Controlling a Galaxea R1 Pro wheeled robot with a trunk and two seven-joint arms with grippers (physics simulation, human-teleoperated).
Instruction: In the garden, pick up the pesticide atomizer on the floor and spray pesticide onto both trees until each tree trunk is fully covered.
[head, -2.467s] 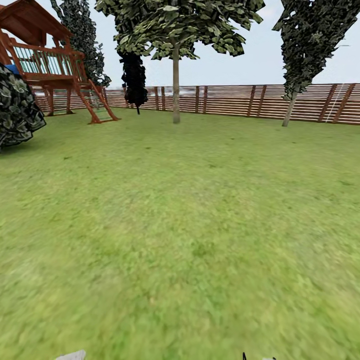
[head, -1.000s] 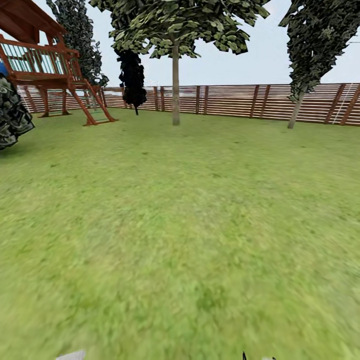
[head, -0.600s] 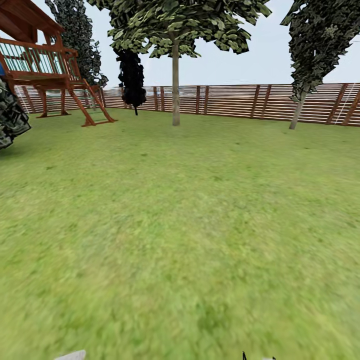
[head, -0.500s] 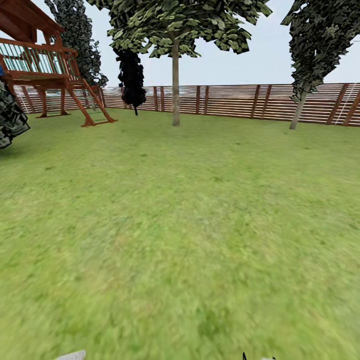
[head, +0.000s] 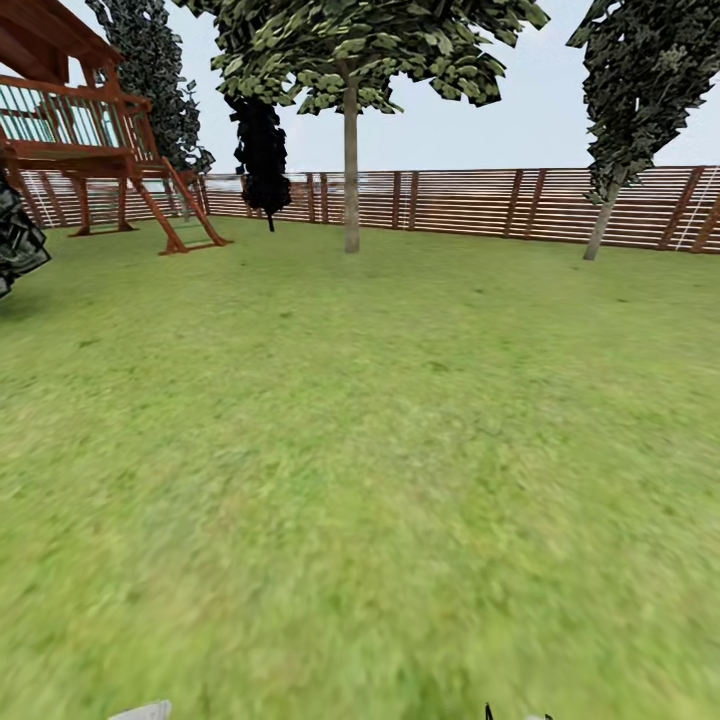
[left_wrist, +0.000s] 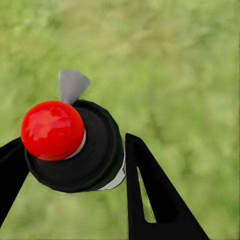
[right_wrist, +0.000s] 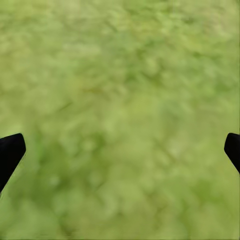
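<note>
One pesticide atomizer (left_wrist: 75, 150) clamped in left jaws, right jaws spread, tree trunk (head: 351, 170) ahead

A back garden is seen here: a wide green lawn (head: 380, 450) is closed off by a brown slatted wooden fence (head: 480, 205), a wooden play tower (head: 80, 140) is set at one corner, and trees (head: 350, 120) are stood along the grass under open sky.

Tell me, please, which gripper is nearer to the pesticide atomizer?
Left. The left gripper is shut on the pesticide atomizer; the right gripper hangs open over bare grass.
</note>
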